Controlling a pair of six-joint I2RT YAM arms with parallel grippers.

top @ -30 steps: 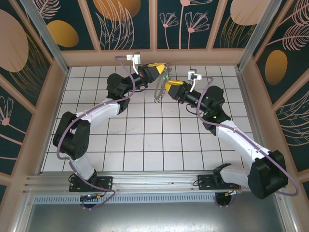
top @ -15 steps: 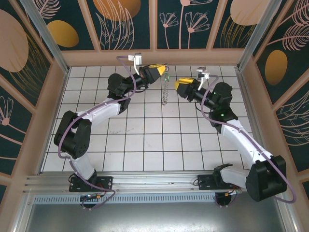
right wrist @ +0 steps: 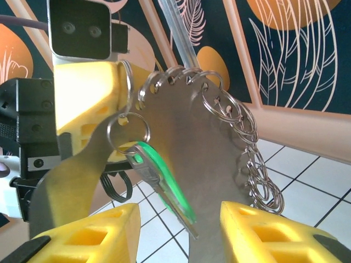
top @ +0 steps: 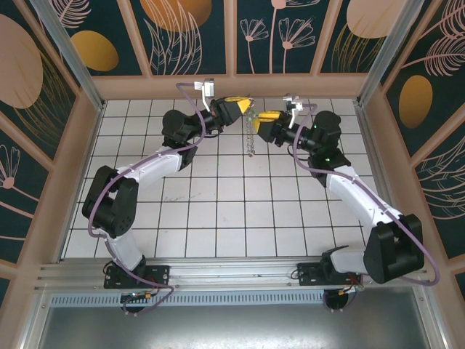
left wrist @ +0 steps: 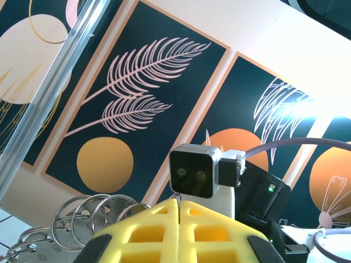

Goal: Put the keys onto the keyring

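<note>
1. The left gripper (top: 245,107) is raised over the far part of the white-tiled desk (top: 218,211). Its yellow fingers (left wrist: 148,235) are pressed together and pinch the rim of the keyring (top: 251,134).
2. The keyring hangs down from that grip, clear of the desk, between the 2 grippers.
3. In the right wrist view the keyring (right wrist: 192,142) shows as a flat grey metal piece. Small silvery split rings (right wrist: 241,126) line its edge.
4. The key (right wrist: 167,183) has a bright green head and a thin silvery blade. It hangs from 1 small split ring (right wrist: 127,130) at the keyring's edge, just beside the left fingers. The blade points down and slightly to the right in that view.
5. The right gripper (top: 260,121) faces the left gripper, with the keyring between them.
6. The right fingers (right wrist: 104,235) are spread apart and pinch nothing. The lower end of the key hangs in the gap between them and touches neither finger.
7. In the left wrist view several split rings (left wrist: 93,211) stand just left of the closed fingers.
</note>
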